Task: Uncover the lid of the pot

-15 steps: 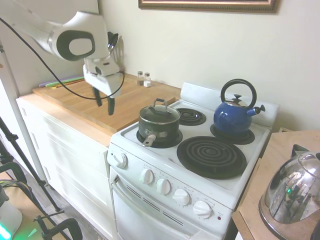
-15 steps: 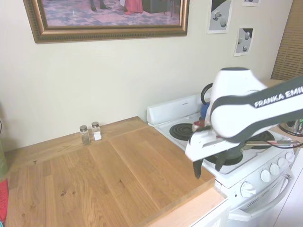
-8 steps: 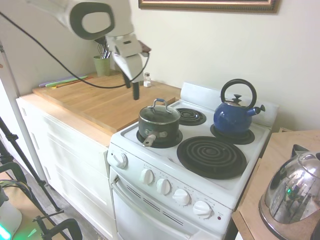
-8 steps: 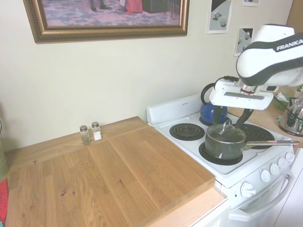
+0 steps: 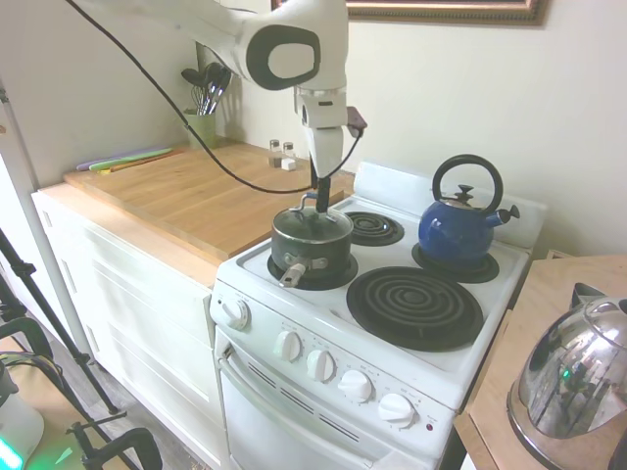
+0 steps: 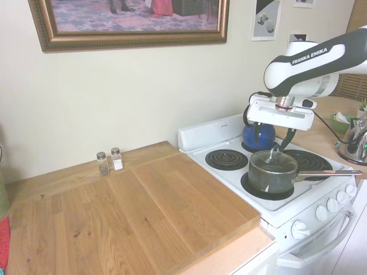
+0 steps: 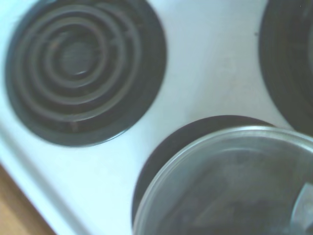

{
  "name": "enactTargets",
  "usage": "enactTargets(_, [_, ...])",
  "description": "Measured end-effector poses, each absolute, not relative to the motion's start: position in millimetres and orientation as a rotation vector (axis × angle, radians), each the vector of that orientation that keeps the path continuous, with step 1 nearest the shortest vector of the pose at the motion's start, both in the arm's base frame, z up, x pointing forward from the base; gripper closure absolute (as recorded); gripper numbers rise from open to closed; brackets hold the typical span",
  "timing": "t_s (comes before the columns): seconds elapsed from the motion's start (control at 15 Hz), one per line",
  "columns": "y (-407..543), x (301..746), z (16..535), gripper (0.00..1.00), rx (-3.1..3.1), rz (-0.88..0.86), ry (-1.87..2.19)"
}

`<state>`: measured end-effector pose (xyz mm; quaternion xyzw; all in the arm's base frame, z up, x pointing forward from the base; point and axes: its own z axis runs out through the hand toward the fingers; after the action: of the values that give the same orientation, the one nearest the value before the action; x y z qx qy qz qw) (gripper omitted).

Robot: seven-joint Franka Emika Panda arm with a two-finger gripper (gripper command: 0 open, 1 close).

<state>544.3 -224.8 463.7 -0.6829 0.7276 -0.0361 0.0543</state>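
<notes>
The pot (image 5: 312,247) sits on the stove's (image 5: 490,354) front coil nearest the wooden table (image 5: 196,196), its long handle pointing toward the control knobs. The lid (image 5: 312,221) rests on the pot, covering it fully, loop handle upright. The hand (image 5: 320,195) hangs directly above the pot, pointing down, fingertips level with the lid's loop handle. Whether the fingers are apart or together cannot be told from either outside view. A blue kettle (image 5: 460,223) stands on the rear coil beyond the pot. Two small shakers (image 6: 109,161) stand on the table by the wall. The wrist view shows the lid's rim (image 7: 230,181) blurred, beside a bare coil (image 7: 80,68)
</notes>
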Motion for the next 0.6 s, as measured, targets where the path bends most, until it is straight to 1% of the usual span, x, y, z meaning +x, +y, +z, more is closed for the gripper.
enactTargets(0.6, [-229.0, 547.1, 465.6, 1.00, -2.073, -0.048, 2.242])
